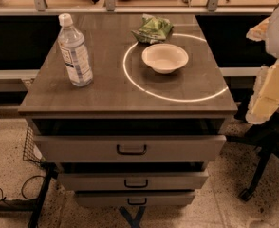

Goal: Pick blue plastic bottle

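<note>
The blue plastic bottle [75, 51] stands upright on the left part of the cabinet top [106, 91]. It is clear and pale bluish, with a white screw cap and a white printed label. My gripper [268, 93] is the cream and white end of the arm at the right edge of the camera view. It hangs beyond the cabinet's right side, far from the bottle, and holds nothing that I can see.
A shallow cream bowl [164, 57] sits right of centre inside a bright ring of light. A green foil snack bag [153, 29] lies behind it. Three drawers [130, 148] stand slightly open below. A black chair base [267, 160] stands on the floor at right, and a wire basket [32, 148] at left.
</note>
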Robot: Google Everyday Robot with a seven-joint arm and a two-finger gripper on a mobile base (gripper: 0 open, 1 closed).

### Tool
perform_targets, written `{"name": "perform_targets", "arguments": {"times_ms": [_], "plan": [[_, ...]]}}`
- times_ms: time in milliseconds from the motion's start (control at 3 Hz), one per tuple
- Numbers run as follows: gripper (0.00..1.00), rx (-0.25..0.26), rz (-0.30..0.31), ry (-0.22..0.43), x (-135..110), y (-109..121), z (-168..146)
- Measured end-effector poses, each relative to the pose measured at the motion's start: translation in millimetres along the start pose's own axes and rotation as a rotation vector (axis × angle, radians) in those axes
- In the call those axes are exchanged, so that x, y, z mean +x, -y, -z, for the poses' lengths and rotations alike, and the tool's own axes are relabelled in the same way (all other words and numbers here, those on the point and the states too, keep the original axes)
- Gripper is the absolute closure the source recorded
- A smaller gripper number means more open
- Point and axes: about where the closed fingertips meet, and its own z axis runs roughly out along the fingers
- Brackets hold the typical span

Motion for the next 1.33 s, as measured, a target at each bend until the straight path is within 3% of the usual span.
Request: {"name": "perform_targets", "arguments": {"times_ms": [333,667,1000,1333], "plan": [[0.00,0.000,0.000,0.000,0,0,0],[0.00,0.045,-0.010,0.090,-11,12,0],[0.00,0.094,-0.046,0.289,-28,32,-13],[0.00,0.155,-0.061,0.538,-58,69,-29]]}}
